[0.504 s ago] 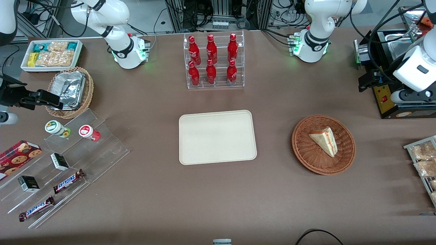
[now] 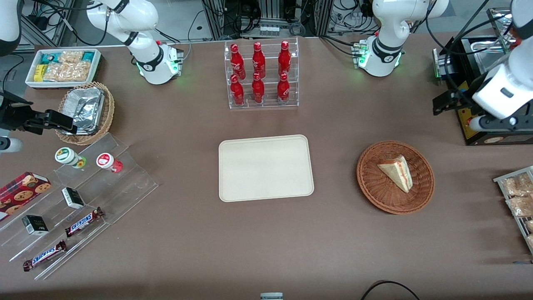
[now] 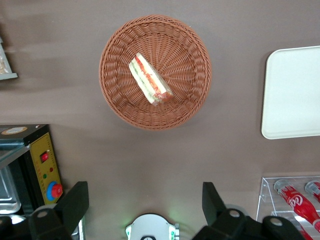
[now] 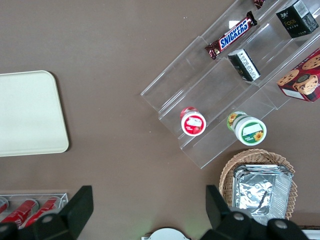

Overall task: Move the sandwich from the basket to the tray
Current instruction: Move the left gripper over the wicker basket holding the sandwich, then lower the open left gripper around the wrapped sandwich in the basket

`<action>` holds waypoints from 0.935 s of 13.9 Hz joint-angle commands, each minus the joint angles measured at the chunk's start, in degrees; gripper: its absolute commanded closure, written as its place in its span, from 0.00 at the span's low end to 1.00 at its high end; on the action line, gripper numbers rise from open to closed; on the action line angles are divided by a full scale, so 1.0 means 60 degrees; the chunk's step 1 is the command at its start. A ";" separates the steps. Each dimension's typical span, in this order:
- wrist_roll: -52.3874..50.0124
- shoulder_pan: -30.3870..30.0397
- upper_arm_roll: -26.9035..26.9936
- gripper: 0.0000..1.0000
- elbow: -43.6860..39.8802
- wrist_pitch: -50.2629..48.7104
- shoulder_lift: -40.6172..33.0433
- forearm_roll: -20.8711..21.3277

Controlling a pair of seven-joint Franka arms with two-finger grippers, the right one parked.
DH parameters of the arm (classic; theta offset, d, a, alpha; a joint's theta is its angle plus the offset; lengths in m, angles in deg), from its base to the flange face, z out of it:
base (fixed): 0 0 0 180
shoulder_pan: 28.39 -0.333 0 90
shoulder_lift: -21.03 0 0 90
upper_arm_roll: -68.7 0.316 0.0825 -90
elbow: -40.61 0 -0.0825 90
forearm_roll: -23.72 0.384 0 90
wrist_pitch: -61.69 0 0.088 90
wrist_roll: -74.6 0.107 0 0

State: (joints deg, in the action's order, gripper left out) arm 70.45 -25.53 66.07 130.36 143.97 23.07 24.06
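Left wrist view: end effector (image 3: 140, 202) spread wide, empty, high above the table (image 3: 165, 155); triangular pale-bread sandwich (image 3: 150, 80) lies below in the round reddish-brown wicker basket (image 3: 192, 97), cream rectangular tray (image 3: 292, 92) alongside; approach step, next descend onto the wedge.

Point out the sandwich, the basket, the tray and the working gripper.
sandwich (image 2: 395, 171): front view, pale bread face.
basket (image 2: 370, 183): front view, bare woven wall.
tray (image 2: 265, 168): front view, plain middle.
gripper (image 3: 145, 202): left wrist view, open, midway between fingertips, above the table.
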 commanded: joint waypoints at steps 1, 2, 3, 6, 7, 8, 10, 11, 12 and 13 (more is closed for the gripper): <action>0.0121 0.0052 0.0013 0.00 0.0874 0.1063 0.0215 0.0060; 0.0107 0.0052 0.0013 0.00 0.1065 0.1298 0.0390 0.0031; 0.0092 0.0052 0.0028 0.00 0.1139 0.1475 0.0638 0.0030; 0.0062 0.0052 0.0013 0.00 0.1198 0.2031 0.1283 0.0045; 0.0062 0.0052 0.0013 0.00 0.1199 0.2149 0.1445 0.0045; 0.0048 0.0052 0.0013 0.00 0.1271 0.2310 0.1548 0.0045; 0.0004 0.0037 0.0028 0.00 0.1781 0.2894 0.1476 0.0045; 0.0004 0.0023 0.0028 0.00 0.2118 0.3187 0.1403 0.0030; -0.0025 0.0008 0.0042 0.00 0.2397 0.3408 0.1272 -0.0013; -0.0040 -0.0007 0.0042 0.00 0.2632 0.3584 0.1169 -0.0043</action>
State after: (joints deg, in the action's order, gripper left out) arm 70.44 -25.56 66.12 141.84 162.74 32.95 24.07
